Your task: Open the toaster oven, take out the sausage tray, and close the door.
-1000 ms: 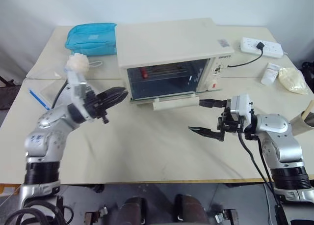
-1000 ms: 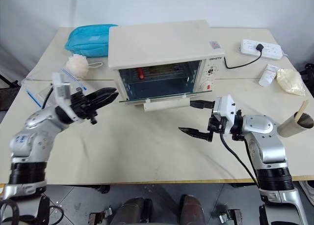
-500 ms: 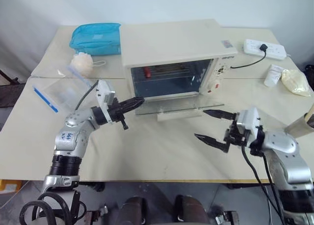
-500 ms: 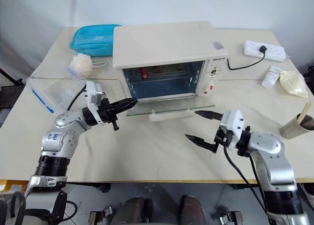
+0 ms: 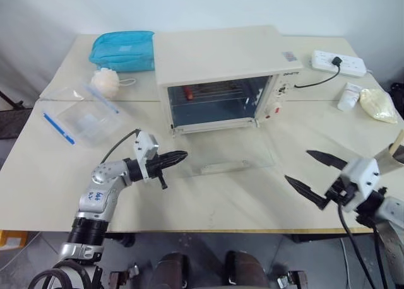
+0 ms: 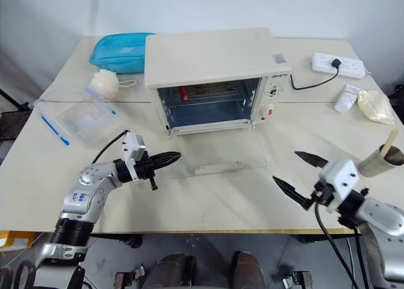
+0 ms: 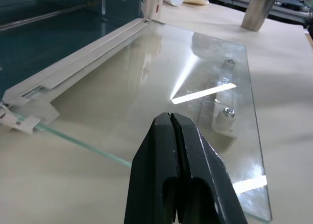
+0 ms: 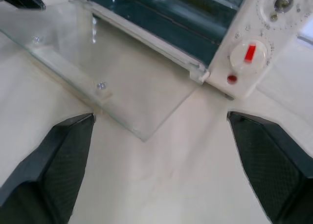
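Door of the toaster oven lies flat open on the bench; the sausage tray sits inside, long axis across the mouth. Left gripper, jaws shut and empty, is nearer the oven than the wide-open right gripper
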Available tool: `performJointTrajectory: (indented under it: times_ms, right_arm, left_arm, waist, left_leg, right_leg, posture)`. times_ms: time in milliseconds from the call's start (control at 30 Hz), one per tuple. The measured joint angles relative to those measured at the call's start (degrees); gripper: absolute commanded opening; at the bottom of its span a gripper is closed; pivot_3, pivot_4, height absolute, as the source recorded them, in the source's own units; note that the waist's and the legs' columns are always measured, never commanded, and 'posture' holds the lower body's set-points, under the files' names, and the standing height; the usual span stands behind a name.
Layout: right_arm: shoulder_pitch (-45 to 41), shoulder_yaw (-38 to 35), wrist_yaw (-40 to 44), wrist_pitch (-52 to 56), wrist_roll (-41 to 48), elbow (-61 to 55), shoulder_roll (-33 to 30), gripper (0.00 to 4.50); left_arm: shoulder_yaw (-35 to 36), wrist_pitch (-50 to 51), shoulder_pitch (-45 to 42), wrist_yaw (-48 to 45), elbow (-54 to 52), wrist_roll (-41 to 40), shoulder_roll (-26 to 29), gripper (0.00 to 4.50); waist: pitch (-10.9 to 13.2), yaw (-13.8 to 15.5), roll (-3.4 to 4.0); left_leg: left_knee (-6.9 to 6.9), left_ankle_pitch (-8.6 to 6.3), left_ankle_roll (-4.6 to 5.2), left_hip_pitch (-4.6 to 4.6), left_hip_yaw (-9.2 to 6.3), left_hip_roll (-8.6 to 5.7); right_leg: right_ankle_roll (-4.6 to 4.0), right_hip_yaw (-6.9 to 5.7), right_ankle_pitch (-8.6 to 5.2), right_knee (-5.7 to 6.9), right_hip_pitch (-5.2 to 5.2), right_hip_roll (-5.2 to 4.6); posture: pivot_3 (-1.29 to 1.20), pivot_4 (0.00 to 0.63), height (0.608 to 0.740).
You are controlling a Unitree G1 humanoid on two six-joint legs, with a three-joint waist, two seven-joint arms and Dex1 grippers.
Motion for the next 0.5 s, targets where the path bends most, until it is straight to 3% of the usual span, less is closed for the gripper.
performJointTrajectory:
  times_ms: [33, 200, 500]
  right_arm:
    - [-3.5, 2.0, -1.5, -0.2, -2.1, 0.0, 0.3, 4.50]
    - [-19.2, 15.3, -8.0, 0.8, -14.0, 4.7, 4.7, 4.50]
    - [-42.2, 31.9, -25.6, -15.1, -40.8, 34.6, 13.3, 4.50]
  left_arm:
    - [0.0, 0.0, 0.7, 0.1, -0.8, 0.0, -0.2, 0.03]
    - [3.6, -4.8, 6.4, -0.3, -6.3, -2.5, -1.1, 1.49]
    - [15.2, -0.4, 17.9, 6.0, -16.9, -11.4, -0.9, 4.35]
  waist:
    - [0.0, -0.1, 0.00]
    - [0.0, -0.5, -0.01]
    - [0.0, -1.9, 0.00]
  left_leg:
    - [0.00, 0.00, 0.00, 0.00, -0.03, 0.03]
    - [-0.02, -0.03, -0.07, -0.13, -0.21, 0.04]
    - [0.07, -0.04, -0.05, -0.18, -0.22, 0.02]
  right_leg:
    - [-0.01, -0.01, 0.00, 0.03, -0.03, 0.01]
    - [-0.04, -0.18, -0.02, 0.02, -0.09, 0.02]
    - [-0.04, -0.19, -0.02, 0.05, -0.10, -0.02]
  posture:
    - [0.00, 0.150, 0.740]
    - [0.00, 0.150, 0.740]
    - [0.00, 0.150, 0.740]
